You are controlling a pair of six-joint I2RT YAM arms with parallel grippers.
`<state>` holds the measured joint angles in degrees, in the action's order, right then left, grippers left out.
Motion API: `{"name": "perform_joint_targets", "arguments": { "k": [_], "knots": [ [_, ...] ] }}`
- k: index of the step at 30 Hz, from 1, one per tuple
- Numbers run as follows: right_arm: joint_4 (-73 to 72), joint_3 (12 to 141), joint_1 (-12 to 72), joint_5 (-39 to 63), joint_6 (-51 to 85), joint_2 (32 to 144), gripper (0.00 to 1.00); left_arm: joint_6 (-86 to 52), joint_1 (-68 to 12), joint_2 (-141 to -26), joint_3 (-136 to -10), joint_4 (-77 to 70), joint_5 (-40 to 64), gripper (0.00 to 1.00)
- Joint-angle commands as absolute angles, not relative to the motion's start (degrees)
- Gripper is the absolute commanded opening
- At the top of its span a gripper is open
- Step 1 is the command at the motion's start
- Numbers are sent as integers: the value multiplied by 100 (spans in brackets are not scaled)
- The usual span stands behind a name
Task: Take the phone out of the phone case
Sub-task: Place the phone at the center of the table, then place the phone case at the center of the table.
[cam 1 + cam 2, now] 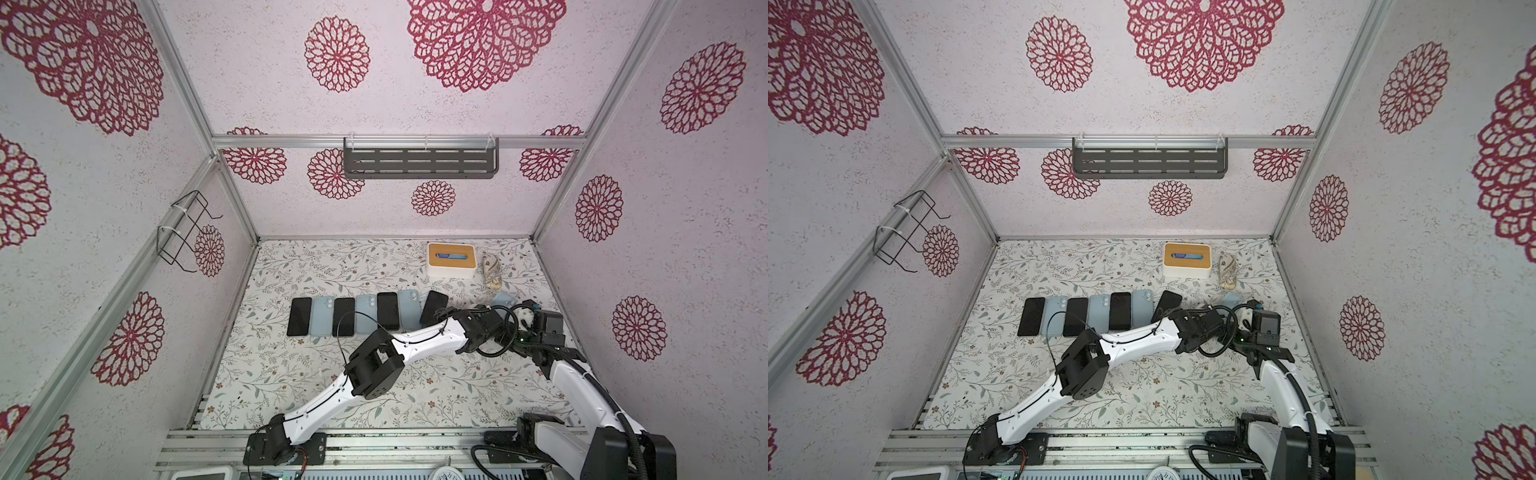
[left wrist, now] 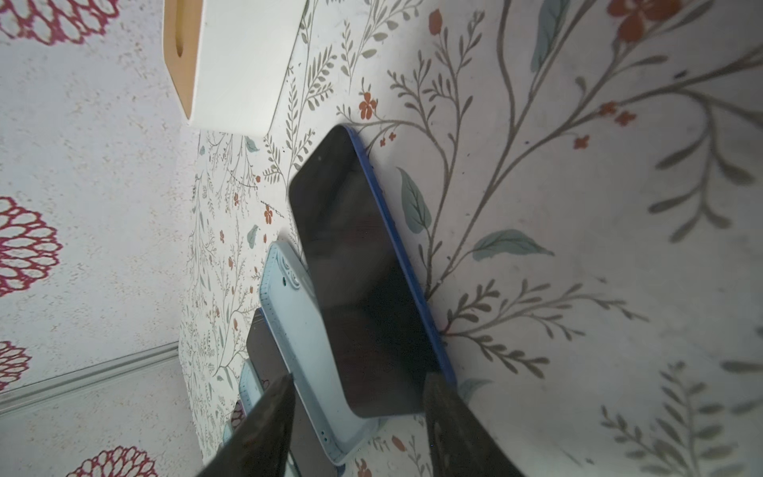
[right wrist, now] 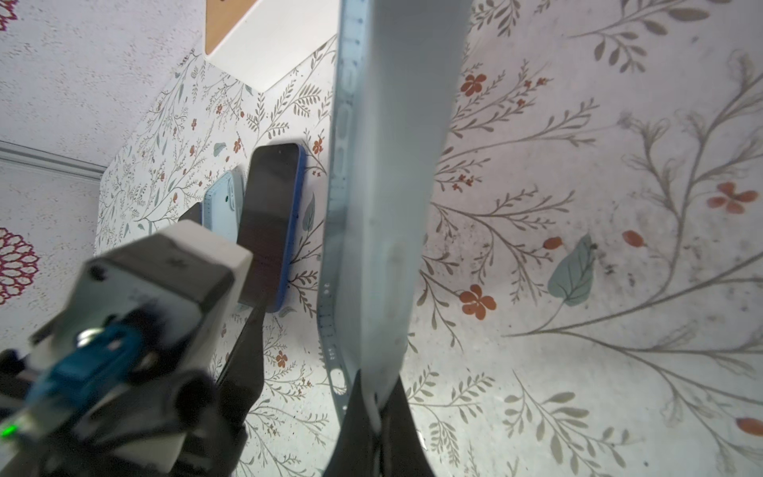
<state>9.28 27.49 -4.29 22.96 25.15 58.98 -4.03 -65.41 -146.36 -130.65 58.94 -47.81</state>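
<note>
The left fingers (image 2: pixel 264 417) are standing open around the near end of the phone (image 2: pixel 363 268), which is lying screen-up on the table (image 2: pixel 578 206) in front of the box (image 2: pixel 243 62), overlapping a neighbouring case (image 2: pixel 297 330). The right fingers (image 3: pixel 398 429) are pinching the pale blue case (image 3: pixel 384 165), holding it above the table, front-right of the box.

in both top views the left gripper (image 2: pixel 359 382) and right gripper (image 3: pixel 377 384) are hidden under the left arm (image 1: pixel 415 340) and right arm (image 1: pixel 577 386) near the tabletop's (image 1: pixel 291 374) right edge. of the phone case (image 1: pixel 505 298) only a pale corner is shown there. the phone (image 1: pixel 434 307) is partly covered by the left arm. the bundle (image 1: pixel 492 272) near the far right corner, possibly cord, cannot be identified.
</note>
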Motion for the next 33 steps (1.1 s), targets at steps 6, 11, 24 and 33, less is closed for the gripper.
{"name": "perform_joint_targets", "arguments": {
  "k": [6, 11, 24, 33],
  "knots": [
    [271, 2761, -383, 2387, 2614, 6259, 0, -1278, -6491, -12576, -11494, 5021, -4410, 64],
    [-64, 2793, -218, 2437, 2581, 6898, 0, -1772, -6012, -10937, -9733, 4445, -4019, 65],
    [181, 4091, 1042, 1626, 1967, 9007, 0, -2324, -4829, -7190, -6918, 3706, -3777, 98],
    [1242, 5095, 1305, 836, 1091, 9721, 0, -2547, -4746, -6115, -6503, 4266, -4015, 97]
  ]
}}
